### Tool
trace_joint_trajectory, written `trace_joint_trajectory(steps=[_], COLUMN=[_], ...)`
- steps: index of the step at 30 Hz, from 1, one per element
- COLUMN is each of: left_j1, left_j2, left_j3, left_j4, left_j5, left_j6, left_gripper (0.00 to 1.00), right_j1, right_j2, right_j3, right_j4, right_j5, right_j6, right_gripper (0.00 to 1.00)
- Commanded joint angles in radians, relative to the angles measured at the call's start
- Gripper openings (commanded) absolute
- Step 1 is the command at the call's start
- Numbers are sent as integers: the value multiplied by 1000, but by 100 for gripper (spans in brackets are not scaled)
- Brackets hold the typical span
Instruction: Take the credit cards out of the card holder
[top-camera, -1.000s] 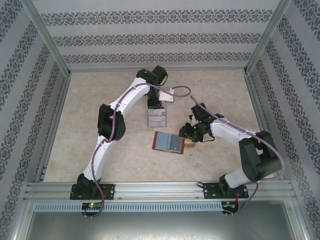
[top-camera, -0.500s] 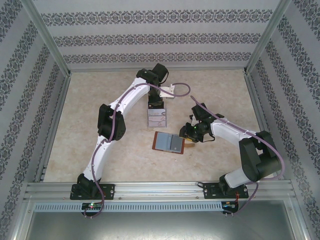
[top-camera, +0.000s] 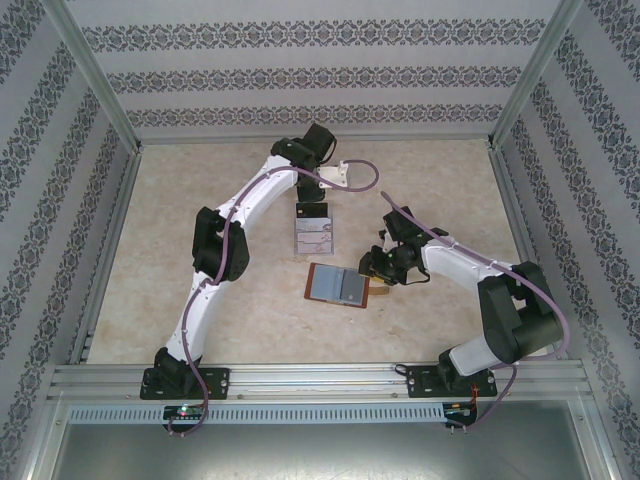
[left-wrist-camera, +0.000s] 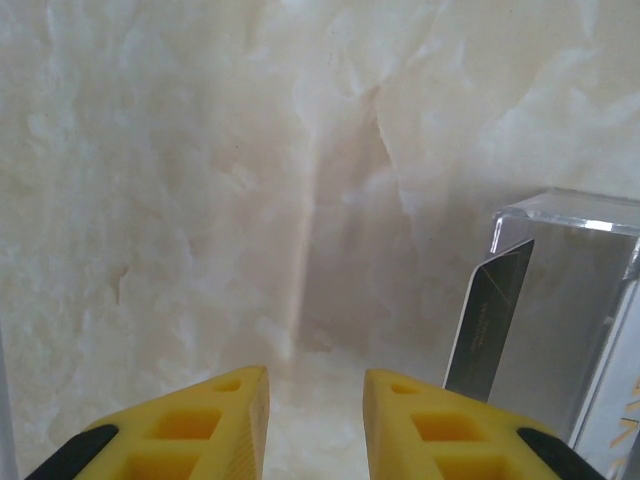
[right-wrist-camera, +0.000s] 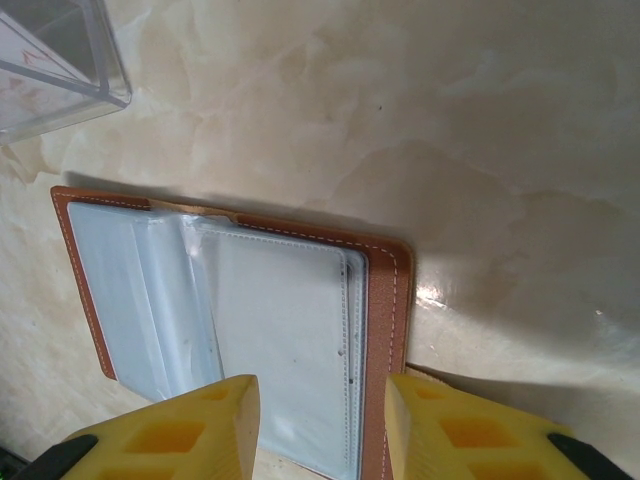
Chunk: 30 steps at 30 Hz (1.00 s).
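The card holder lies open and flat on the table, reddish-brown leather with grey-blue clear pockets. My right gripper stands at its right edge. In the right wrist view this gripper is open, its yellow fingers straddling the stitched edge with nothing pinched. Pale credit cards rest in the clear tray just beyond the holder. One credit card with a dark band leans inside the tray. My left gripper is behind the tray, and in its wrist view it is open and empty.
The marbled beige table top is ringed by patterned walls and aluminium posts. The tray's near corner shows at the top left of the right wrist view. An aluminium rail carries both arm bases along the near edge.
My left gripper has drawn back from the tray toward the far wall and its jaws have parted a little. The right arm and the card holder have not moved.
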Motion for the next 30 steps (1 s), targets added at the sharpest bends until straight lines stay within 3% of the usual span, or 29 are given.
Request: trace_joint_trajectory(steps=[1, 19, 25, 30], left_j1=[11, 5, 8, 9], left_j2=[-13, -41, -89, -80], left_j3=[-22, -51, -48, 26], left_j4=[9, 10, 79, 13], left_j5=[13, 56, 70, 100], left_j6=[-26, -78, -261, -429], left_gripper=[31, 30, 27, 28], right_j1=[-9, -9, -9, -10], right_j2=[-8, -11, -18, -24], right_j3=[-15, -14, -9, -6], right_j4=[7, 9, 9, 11], right_j5=[-1, -4, -2, 0], right_j6=[-9, -10, -9, -10], right_gripper=[39, 39, 39, 39])
